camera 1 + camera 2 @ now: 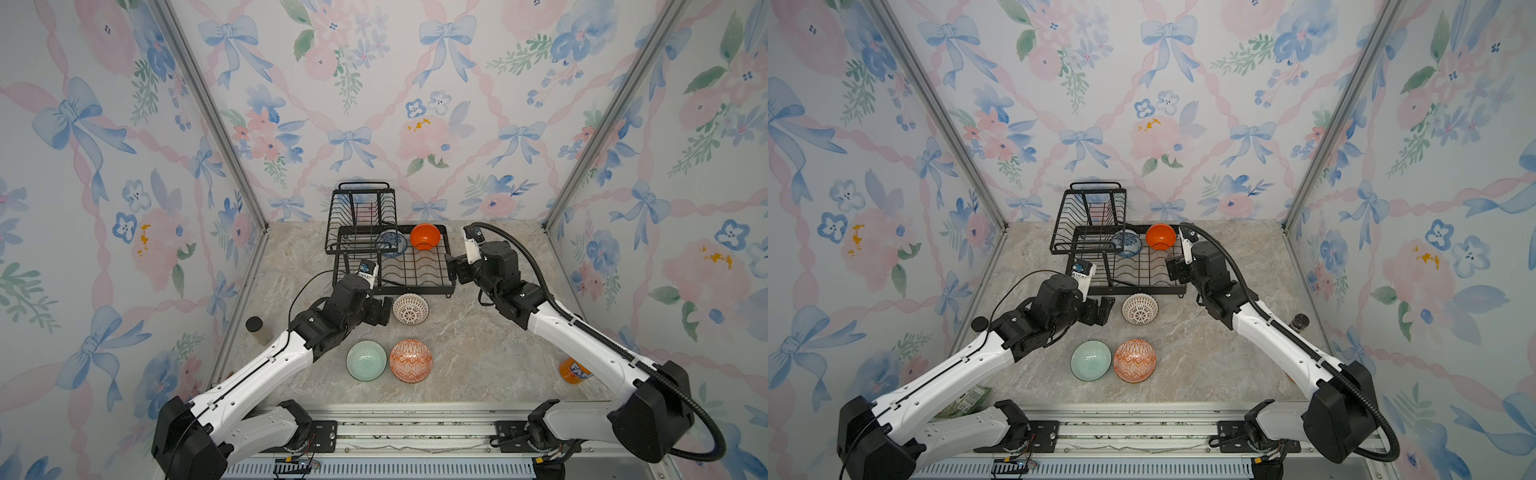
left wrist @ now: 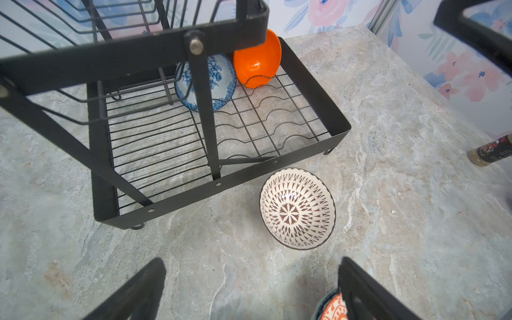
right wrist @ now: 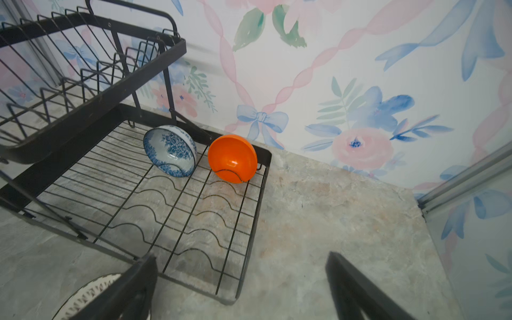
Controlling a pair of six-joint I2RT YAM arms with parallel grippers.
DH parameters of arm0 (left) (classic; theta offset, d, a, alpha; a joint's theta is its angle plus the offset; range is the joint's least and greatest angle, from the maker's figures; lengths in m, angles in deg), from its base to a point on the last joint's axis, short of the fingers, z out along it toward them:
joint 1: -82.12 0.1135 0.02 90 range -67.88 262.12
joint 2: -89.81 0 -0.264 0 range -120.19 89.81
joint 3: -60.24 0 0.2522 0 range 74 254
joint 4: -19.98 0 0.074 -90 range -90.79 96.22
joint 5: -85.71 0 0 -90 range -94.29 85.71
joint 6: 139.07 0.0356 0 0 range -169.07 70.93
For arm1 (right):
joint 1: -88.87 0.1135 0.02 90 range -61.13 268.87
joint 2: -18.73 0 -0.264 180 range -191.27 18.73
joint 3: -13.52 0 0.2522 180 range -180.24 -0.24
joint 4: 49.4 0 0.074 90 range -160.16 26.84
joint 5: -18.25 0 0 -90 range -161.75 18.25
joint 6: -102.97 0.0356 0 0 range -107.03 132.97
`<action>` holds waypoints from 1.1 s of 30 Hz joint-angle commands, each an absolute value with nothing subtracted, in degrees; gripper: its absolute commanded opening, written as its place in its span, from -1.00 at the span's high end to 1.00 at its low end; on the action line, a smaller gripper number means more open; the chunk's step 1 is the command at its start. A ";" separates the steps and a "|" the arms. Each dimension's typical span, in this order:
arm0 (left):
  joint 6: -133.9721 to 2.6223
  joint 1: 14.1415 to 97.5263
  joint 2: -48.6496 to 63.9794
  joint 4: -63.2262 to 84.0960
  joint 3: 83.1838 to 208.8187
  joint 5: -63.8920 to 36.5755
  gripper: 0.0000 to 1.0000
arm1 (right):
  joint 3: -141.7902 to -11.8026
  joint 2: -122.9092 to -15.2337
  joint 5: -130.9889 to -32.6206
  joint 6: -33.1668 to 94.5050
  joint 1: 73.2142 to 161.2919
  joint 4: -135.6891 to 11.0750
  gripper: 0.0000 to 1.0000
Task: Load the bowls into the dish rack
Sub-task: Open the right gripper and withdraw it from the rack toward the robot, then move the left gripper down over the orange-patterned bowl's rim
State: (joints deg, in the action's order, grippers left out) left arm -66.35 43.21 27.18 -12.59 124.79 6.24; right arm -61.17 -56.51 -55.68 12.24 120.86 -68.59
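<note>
**While two of five bowls stand racked, three wait outside**

Nearest, side by side, sit the celadon bowl (image 1: pixel 366 360), mouth up, and the orange-white geometric bowl (image 1: pixel 410 360). Beyond them the white lattice bowl (image 2: pixel 297 208) sits upright beside the left gripper (image 2: pixel 252 266), whose jaws gape empty.

The dish rack (image 1: pixel 451 266) runs lengthwise left to right. At the back of its lower tray the blue-patterned bowl (image 3: pixel 169 151) and the plain orange bowl (image 3: pixel 232 158) stand on edge.

The right gripper (image 3: pixel 241 259), likewise spread and empty, hovers at the tray's right end. Only in a top view does the orange soda can (image 1: pixel 573 372) show.

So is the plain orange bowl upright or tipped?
Tipped: the plain orange bowl stands on edge in the dish rack, its opening facing sideways.
</note>
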 commanded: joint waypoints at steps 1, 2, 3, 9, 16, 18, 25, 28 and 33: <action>-68.15 43.72 27.84 -10.30 122.74 4.55 -0.96 | -59.82 -55.25 -58.60 17.90 121.39 -80.38 -0.93; -68.52 43.72 27.85 -9.62 122.28 4.19 -0.96 | -59.65 -55.28 -59.76 18.26 121.39 -82.04 -0.94; -68.96 43.72 27.77 -9.16 121.80 3.83 -0.96 | -59.78 -55.51 -60.67 18.69 121.38 -84.00 -0.93; -69.89 43.67 27.23 -9.07 121.46 3.04 -0.96 | -60.66 -53.74 -63.84 21.55 121.26 -89.69 -0.93; -70.49 43.50 26.91 -9.08 121.06 2.07 -0.96 | -64.19 -51.93 -66.48 22.49 121.16 -96.91 -0.94; -70.59 43.32 26.32 -9.07 121.11 1.89 -0.96 | -63.85 -51.33 -66.90 22.54 121.13 -97.35 -0.93; -70.63 41.66 23.86 -9.01 121.95 1.58 -0.96 | -62.82 -51.80 -67.89 22.32 121.04 -96.65 -0.93; -71.33 41.10 23.13 -9.02 121.73 1.94 -0.96 | -63.09 -51.93 -68.15 22.23 121.04 -96.17 -0.94; -72.00 39.84 20.76 -9.06 121.31 0.70 -0.92 | -63.14 -52.29 -68.15 22.02 121.04 -95.85 -0.93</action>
